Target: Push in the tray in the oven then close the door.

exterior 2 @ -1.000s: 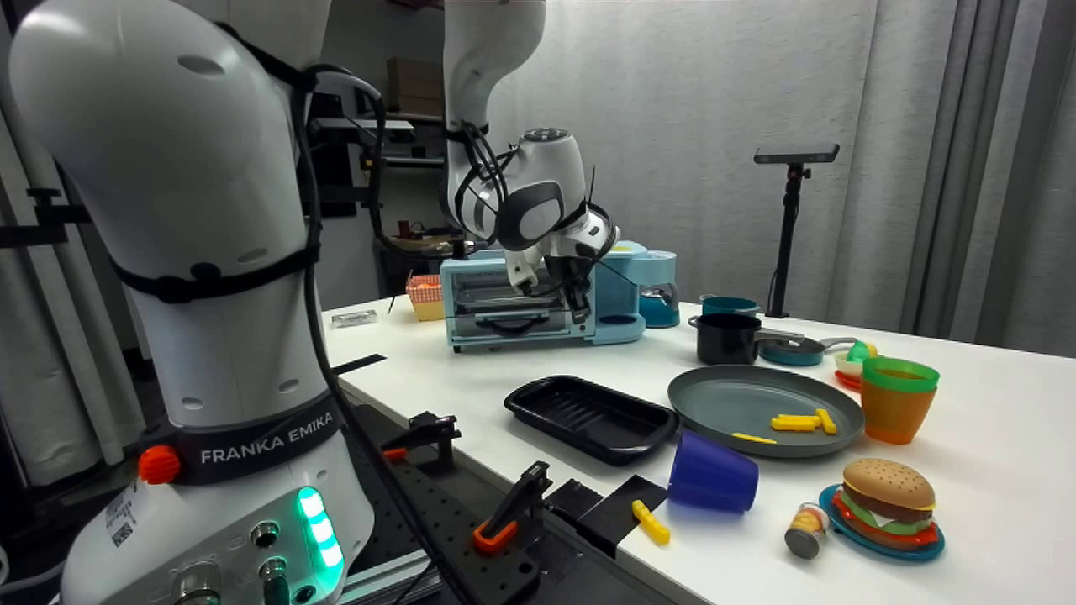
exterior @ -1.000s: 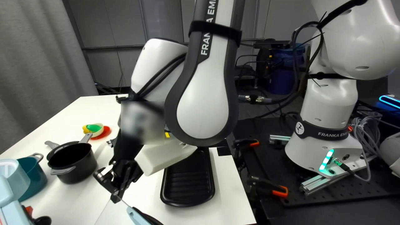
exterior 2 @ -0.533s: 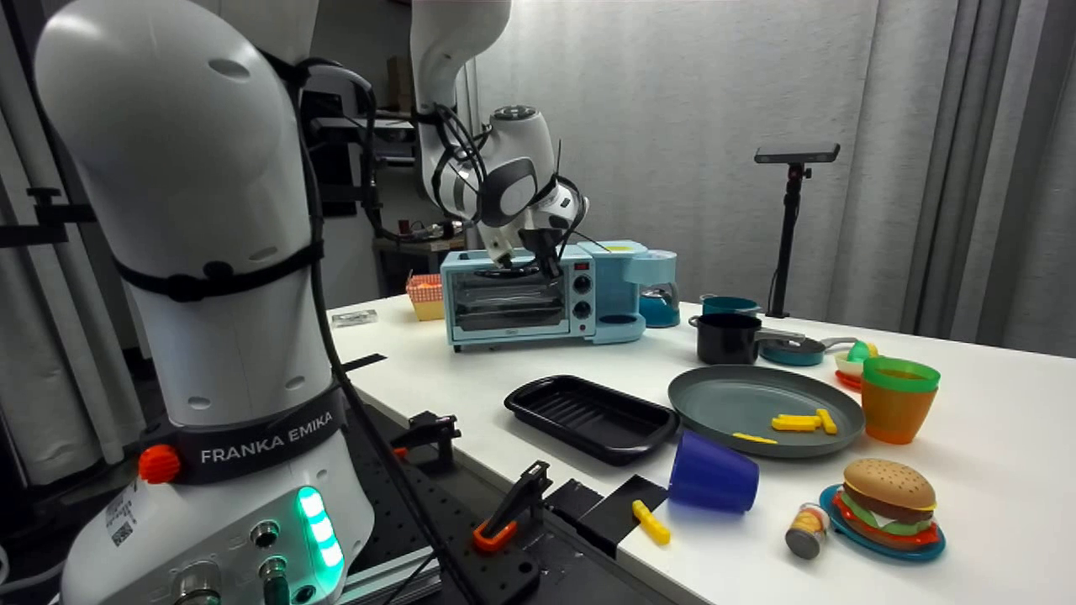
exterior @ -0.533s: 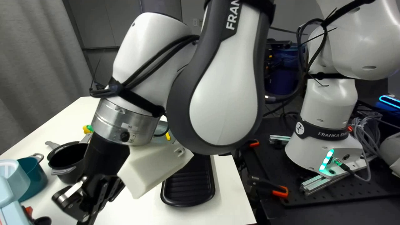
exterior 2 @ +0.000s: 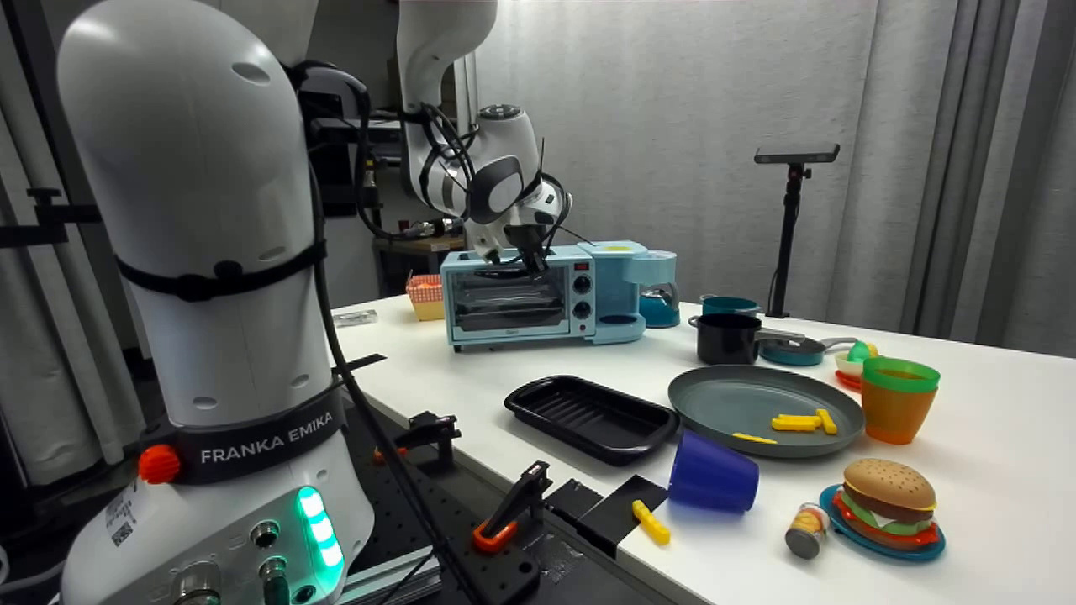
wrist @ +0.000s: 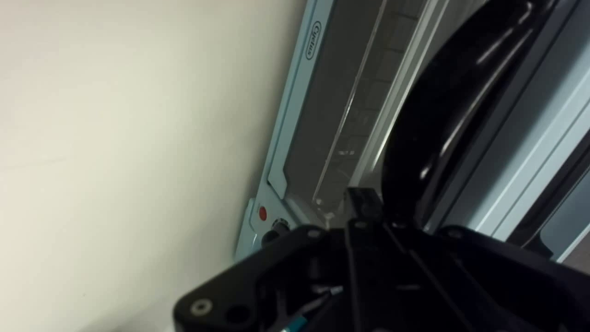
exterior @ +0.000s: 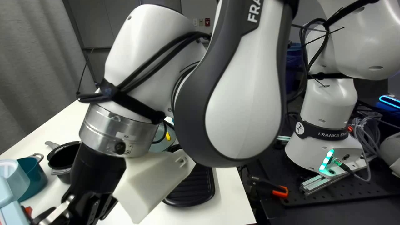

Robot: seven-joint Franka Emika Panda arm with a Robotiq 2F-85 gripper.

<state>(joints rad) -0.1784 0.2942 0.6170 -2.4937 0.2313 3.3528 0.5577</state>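
Note:
The light blue oven (exterior 2: 587,334) stands at the back of the table. Its glass door (exterior 2: 508,296) looks upright and flush with the front. The black curved door handle (exterior 2: 496,273) runs along the top of the door; in the wrist view the handle (wrist: 442,101) lies right beside the fingertips. A rack or tray shows only dimly through the glass and cannot be made out clearly. My gripper (wrist: 385,207) is shut, with its fingers together at the door's upper part near the knob end, against or very near the handle. In an exterior view its tips run out of the frame.
A black ribbed pan (exterior 2: 591,418), a grey plate (exterior 2: 740,420) and a purple cup (exterior 2: 713,475) are on the table. A black pot (exterior 2: 727,338) stands right of the oven's coffee maker (exterior 2: 651,270). A checked basket (exterior 2: 427,296) stands at the oven's left.
The door has swung up from partly open to upright, its handle rising from low to the top. My gripper has moved up and towards the oven.

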